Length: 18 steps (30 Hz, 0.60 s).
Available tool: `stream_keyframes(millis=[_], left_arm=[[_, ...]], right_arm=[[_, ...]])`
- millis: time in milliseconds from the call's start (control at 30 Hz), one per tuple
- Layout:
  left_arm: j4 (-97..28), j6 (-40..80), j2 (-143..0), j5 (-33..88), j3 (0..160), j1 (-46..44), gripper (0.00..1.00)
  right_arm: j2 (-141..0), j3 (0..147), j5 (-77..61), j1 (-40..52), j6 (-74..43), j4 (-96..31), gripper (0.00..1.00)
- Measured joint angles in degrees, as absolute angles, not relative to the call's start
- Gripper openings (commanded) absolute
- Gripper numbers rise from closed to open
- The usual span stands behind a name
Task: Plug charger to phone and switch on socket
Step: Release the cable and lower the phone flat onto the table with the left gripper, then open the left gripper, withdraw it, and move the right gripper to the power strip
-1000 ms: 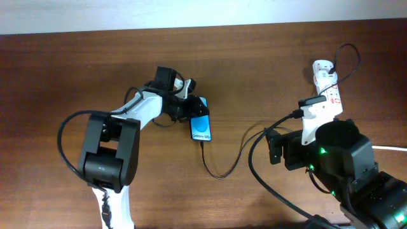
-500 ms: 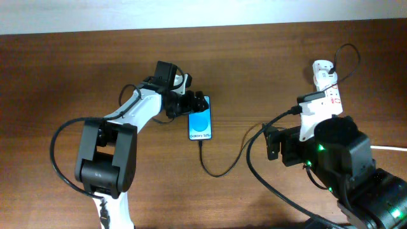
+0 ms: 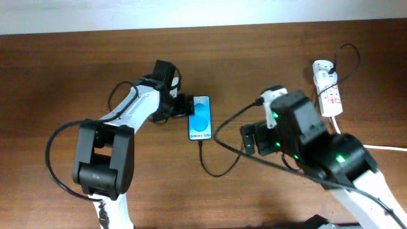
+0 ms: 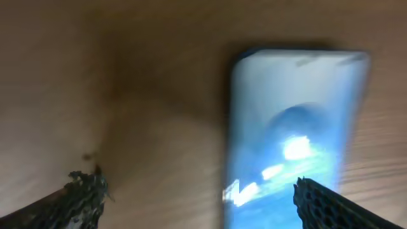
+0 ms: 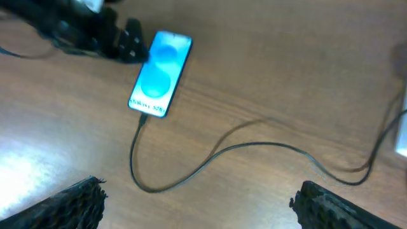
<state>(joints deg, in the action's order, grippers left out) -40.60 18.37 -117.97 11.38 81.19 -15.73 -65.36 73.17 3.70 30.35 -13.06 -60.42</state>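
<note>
The phone lies flat near the table's middle, its blue screen lit. In the blurred left wrist view the phone fills the right half. My left gripper sits at the phone's upper left, open; in its own view the gripper holds nothing, and one finger hangs over the screen. The charger, a thin black cable, meets the phone's lower edge, loops down and runs right under my right arm. My right gripper is open above the cable. The white socket lies at the far right.
A thick white cord leaves the socket toward the right edge. The left arm's black base stands at the lower left, and the right arm's body covers the lower right. My right gripper and the cable are between the phone and the socket.
My left gripper opened and let go of the phone, drawing back to its left; the phone now lies straighter. My right arm swung left, away from the socket, toward the cable.
</note>
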Motion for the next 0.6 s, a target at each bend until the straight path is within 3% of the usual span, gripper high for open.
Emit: stream_keyframes(millis=[33, 67, 133, 300, 367, 400, 600], left_arm=[[-43.0, 18.4, -117.5, 9.5, 81.2, -15.2, 1.0], [-44.6, 18.4, -116.8, 8.2, 81.0, -14.9, 1.0], [-46.4, 18.4, -113.6, 6.3, 80.4, -14.2, 1.0], [-47.4, 15.7, -89.8, 3.7, 80.3, -16.8, 0.97], [-49.3, 13.9, -81.9, 1.9, 80.6, -19.4, 0.93], [-51.1, 13.1, -78.5, 0.4, 80.6, -20.9, 1.0], [-61.6, 11.5, -66.1, -10.1, 80.5, -24.7, 0.99]], right_arm=[[-67.2, 73.2, 3.6, 30.3, -13.0, -59.9, 0.09], [-68.7, 73.2, 3.6, 30.3, -13.0, -59.5, 0.04], [-72.0, 73.2, 3.6, 30.3, -13.6, -58.8, 0.04], [-79.0, 73.1, 7.5, 24.7, -25.8, -62.7, 0.04], [-79.1, 73.1, 9.0, 18.6, -28.7, -64.9, 0.04], [-79.0, 73.1, 9.4, 15.1, -29.5, -66.1, 0.04], [-79.0, 73.1, 8.5, -6.3, -31.6, -69.9, 0.04]])
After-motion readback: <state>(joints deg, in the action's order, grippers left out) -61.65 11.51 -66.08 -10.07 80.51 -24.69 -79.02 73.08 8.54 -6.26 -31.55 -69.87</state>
